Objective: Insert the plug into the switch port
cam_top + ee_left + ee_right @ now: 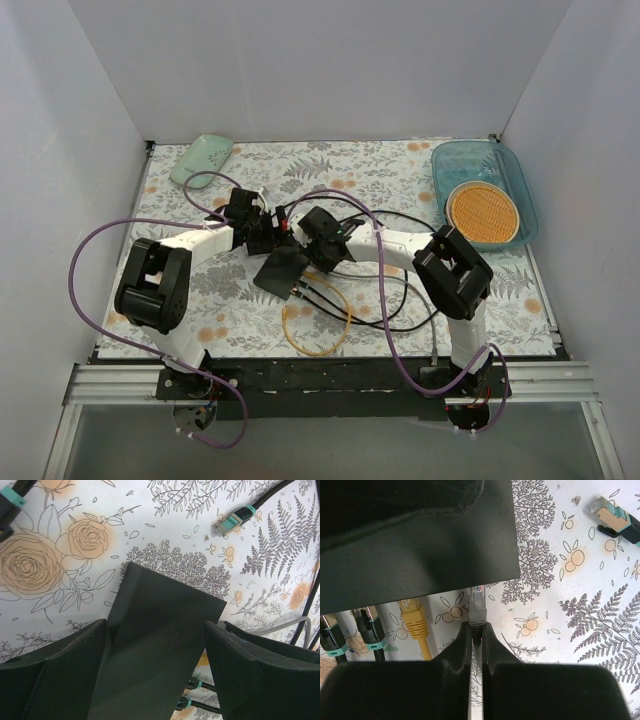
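The switch is a flat dark box at the middle of the flowered mat. It fills the top of the right wrist view. My right gripper is shut on a grey plug, whose clear tip meets the switch's near edge at its right end. In the left wrist view the switch lies between the spread fingers of my left gripper. A gap shows on the right side. A yellow plug and two black plugs with teal bands sit in the same row of sockets.
A loose black-and-teal plug lies on the mat beyond the switch, also seen in the left wrist view. A yellow cable coil and black cables lie near the front. A teal tray with an orange disc stands back right, a pale green object back left.
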Controlling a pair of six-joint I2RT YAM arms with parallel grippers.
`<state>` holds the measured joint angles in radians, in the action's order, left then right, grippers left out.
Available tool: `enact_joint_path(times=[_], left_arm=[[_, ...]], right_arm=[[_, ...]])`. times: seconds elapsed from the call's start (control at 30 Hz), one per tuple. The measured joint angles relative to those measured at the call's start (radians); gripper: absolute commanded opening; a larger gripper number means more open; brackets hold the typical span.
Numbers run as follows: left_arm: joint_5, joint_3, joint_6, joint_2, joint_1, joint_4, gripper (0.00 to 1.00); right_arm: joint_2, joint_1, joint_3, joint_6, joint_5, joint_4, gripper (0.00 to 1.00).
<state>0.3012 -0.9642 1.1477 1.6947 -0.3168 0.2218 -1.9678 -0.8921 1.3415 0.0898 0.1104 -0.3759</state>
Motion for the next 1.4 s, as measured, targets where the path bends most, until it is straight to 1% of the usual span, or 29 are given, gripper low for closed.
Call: enact_joint_path(times=[0.2,0.6,1.13,1.4], left_arm=[[-0.032,0.000,0.005,-0.017,0.008,0.013,0.77],[-0.034,0.000,0.013,-0.018,0.039,0.014,0.76],[-0.002,0.005,0.014,-0.012,0.039,0.010,0.74],[0.024,0.009,0.016,0.017,0.039,-0.001,0.73]], right_arm=[[-0.001,0.000,0.002,0.017,-0.001,0.002,0.01],[-0.004,0.000,0.011,0.034,0.000,-0.014,0.01],[-0.003,-0.012,0.011,0.048,0.021,-0.016,0.01],[0.002,-0.014,0.008,0.043,0.026,-0.018,0.01]])
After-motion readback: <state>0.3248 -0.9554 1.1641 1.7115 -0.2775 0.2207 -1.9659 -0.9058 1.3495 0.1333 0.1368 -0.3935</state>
